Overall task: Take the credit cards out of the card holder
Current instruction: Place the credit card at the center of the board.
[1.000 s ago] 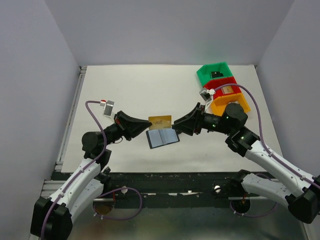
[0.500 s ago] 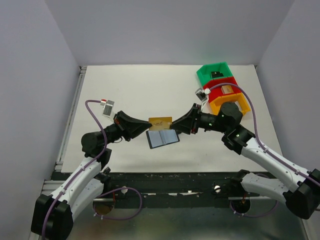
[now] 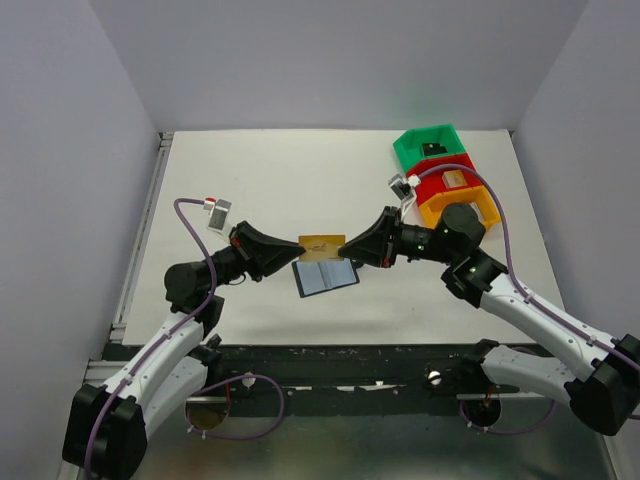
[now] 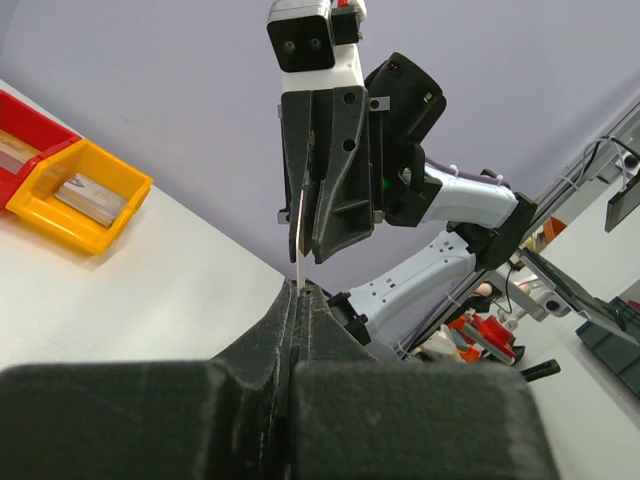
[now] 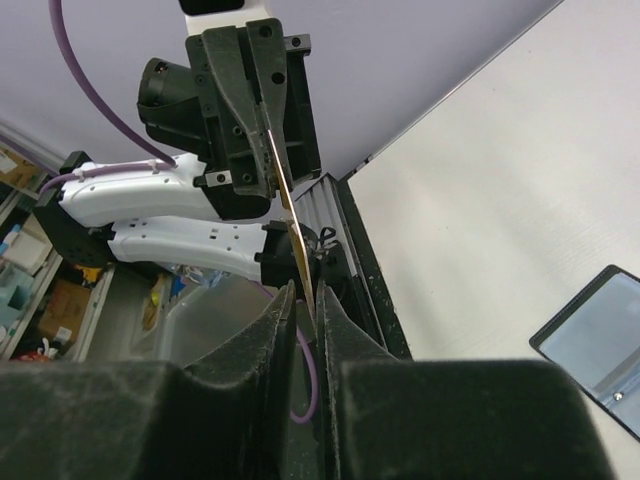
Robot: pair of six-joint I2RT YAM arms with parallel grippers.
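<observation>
The gold-orange credit card (image 3: pixel 322 243) is held edge-up above the table between both grippers. My left gripper (image 3: pixel 298 248) is shut on its left end; the card shows as a thin edge (image 4: pixel 298 240) rising from the closed jaws (image 4: pixel 298 290). My right gripper (image 3: pixel 351 248) is at the card's right end, and the card's edge (image 5: pixel 285 220) sits between jaws that are narrowly apart (image 5: pixel 312 300). The card holder (image 3: pixel 326 277) lies open on the table just below, blue-grey pockets up; it also shows in the right wrist view (image 5: pixel 600 340). The other cards are not in view.
A green bin (image 3: pixel 428 147), a red bin (image 3: pixel 450 178) and an orange bin (image 3: pixel 462 210) stand in a row at the back right, with small items inside. The orange bin also shows in the left wrist view (image 4: pixel 80 195). The white table ends at a metal rail on the left.
My right gripper has nearly closed at the right end of the gold card. The left gripper and the card holder have stayed in place.
</observation>
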